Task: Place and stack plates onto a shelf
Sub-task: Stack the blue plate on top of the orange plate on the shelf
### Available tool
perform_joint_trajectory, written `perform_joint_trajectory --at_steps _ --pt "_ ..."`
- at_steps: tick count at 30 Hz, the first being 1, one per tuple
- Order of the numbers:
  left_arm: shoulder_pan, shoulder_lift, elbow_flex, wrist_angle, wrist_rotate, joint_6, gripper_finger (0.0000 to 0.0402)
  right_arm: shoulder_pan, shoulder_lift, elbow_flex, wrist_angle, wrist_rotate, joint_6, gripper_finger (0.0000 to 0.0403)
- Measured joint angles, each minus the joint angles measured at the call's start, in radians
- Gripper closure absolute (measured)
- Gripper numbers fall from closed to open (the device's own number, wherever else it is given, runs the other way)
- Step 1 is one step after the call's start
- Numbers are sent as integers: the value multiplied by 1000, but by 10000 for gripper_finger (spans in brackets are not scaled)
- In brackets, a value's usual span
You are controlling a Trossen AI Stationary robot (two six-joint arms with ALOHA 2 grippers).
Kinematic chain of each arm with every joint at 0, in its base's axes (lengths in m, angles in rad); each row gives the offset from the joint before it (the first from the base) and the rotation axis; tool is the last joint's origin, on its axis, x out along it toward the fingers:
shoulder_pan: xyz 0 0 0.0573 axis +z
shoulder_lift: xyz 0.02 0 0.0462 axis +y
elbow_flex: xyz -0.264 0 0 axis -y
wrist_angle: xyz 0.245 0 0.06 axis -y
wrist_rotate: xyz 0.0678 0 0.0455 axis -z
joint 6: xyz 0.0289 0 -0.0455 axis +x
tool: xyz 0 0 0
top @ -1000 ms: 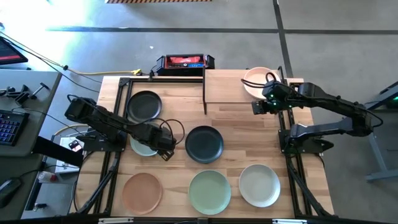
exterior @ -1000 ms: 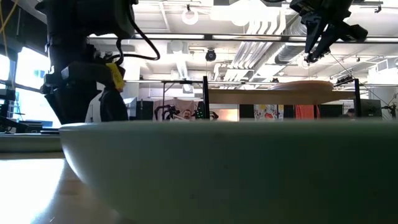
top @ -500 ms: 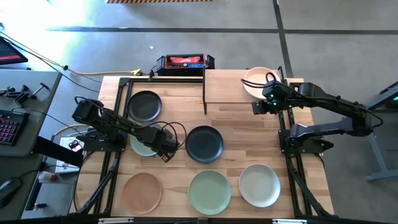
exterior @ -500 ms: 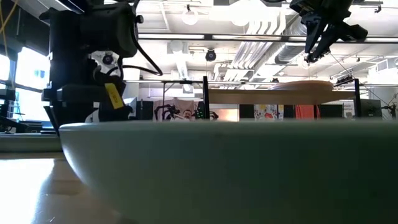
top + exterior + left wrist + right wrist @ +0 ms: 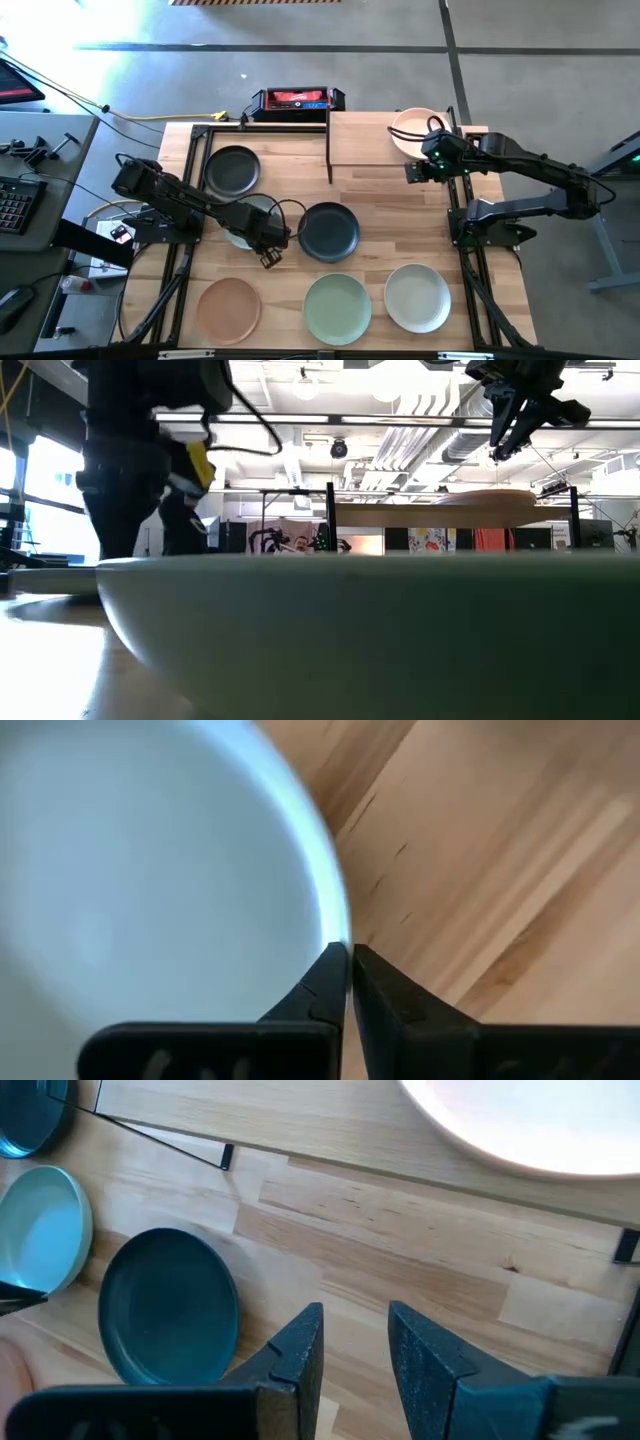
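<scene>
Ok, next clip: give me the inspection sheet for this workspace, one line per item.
Surface: wooden table, slatted, on a black frame.
Job's things: peach plate on the shelf; on the table two black plates, a peach one, a green one, a cream one.
Clutter: nothing seen on the table.
Grippers: left claw shut on the rim of a pale plate; right claw open, beside the shelf.
Cables: black loops on the left arm; yellow cable on the floor.
Surroundings: red-black box; keyboard.
</scene>
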Motion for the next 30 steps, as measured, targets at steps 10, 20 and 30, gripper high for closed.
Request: perform_joint_trajectory --at_steps 10,20,30 --pt "-17 -11 108 -75 -32 128 400 0 0 0 0 0 5 308" --pt "-16 -11 255 -276 -159 360 401 0 0 0 0 -20 7 308" --pt "-29 -11 337 -420 -266 655 401 33 53 0 23 -35 2 305"
